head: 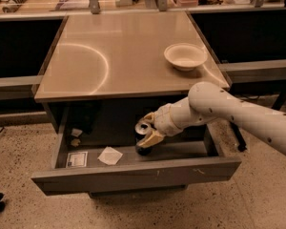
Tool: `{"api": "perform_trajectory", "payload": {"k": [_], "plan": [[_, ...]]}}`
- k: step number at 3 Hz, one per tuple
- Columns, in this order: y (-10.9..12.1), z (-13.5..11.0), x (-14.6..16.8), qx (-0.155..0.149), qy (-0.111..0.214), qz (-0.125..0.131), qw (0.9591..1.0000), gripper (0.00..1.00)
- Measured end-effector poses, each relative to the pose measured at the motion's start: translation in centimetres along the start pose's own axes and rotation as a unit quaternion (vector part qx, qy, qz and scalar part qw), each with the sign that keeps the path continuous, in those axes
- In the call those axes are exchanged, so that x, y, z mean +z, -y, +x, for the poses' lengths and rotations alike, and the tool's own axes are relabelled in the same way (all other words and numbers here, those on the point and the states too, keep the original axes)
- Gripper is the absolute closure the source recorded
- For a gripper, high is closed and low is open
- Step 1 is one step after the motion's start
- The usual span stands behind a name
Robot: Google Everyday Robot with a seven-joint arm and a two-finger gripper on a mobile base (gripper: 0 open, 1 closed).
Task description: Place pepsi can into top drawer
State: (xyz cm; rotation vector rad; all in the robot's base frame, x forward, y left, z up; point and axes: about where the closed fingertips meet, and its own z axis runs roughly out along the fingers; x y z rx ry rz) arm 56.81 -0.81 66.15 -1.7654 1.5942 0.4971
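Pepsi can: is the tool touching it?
Touching. The camera view shows the tool inside the top drawer, its fingers opening around the pepsi can.

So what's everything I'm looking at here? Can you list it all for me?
tabletop: one, tan, above the open drawer
bowl: one, white, on the tabletop towards its right rear
top drawer: one, grey, pulled open below the tabletop
pepsi can: one, dark blue with a silver top, inside the drawer near its middle, tilted
paper scrap: one, white, on the drawer floor left of the can
label: one, white, at the drawer's front left
arm: one, white, reaching in from the right
claw: one, cream, inside the drawer, opening around the can
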Motion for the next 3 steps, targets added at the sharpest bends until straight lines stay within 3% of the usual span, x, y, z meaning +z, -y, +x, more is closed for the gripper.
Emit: {"api": "perform_trajectory", "payload": {"k": [1,2,3], "plan": [[0.00,0.00,0.00,0.000,0.000,0.000,1.0000,0.16],[0.00,0.00,0.01,0.000,0.000,0.000,1.0000,0.00],[0.00,0.00,0.01,0.000,0.000,0.000,1.0000,0.00]]}}
